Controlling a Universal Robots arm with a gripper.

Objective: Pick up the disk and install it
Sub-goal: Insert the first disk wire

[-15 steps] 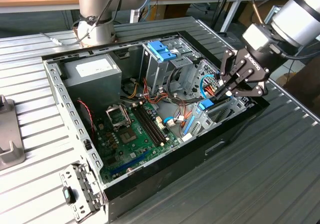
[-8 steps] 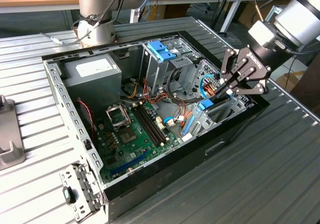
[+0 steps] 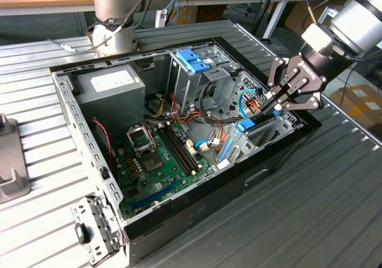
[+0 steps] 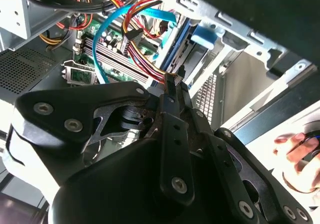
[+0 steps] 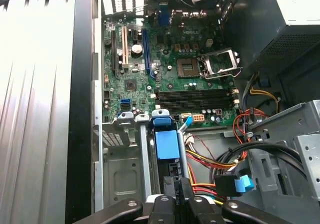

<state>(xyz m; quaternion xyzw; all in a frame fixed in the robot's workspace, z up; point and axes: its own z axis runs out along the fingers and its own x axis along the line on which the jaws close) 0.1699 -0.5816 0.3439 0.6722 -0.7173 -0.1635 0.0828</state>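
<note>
At the near end of the work, the gripper (image 3: 276,104) hangs over the open computer case (image 3: 197,211), at about two o'clock from the case's centre in the exterior view. Its fingers (image 5: 172,196) are pressed together on the rear edge of the disk (image 5: 166,144), pinching it; in the first wrist view they meet on the thin dark edge just behind the light-blue carrier face. The disk stands on edge, partway down in the metal drive bay (image 3: 262,134) at the case's wall on the exterior view's right. I judge it is held by the trailing edge so the leading edge can slide along the bay's rails without the fingers fouling the sheet metal. In the second wrist view the fingers (image 4: 175,129) close on a narrow edge, with the blue tab (image 4: 206,34) of the carrier showing beyond.

Just beyond the bay, coloured cables (image 5: 212,161) lie close beside the slot, near enough to snag, I would say.

Farther in lies the motherboard (image 3: 158,160) with its bare processor socket (image 5: 216,63) and memory slots (image 5: 192,100). At about twelve o'clock stands the tall drive cage (image 3: 194,80) with a blue-handled carrier (image 3: 194,60) on top, and at ten o'clock sits the power supply (image 3: 113,86). A person's hand (image 4: 299,154) shows outside the case in the second wrist view.
</note>
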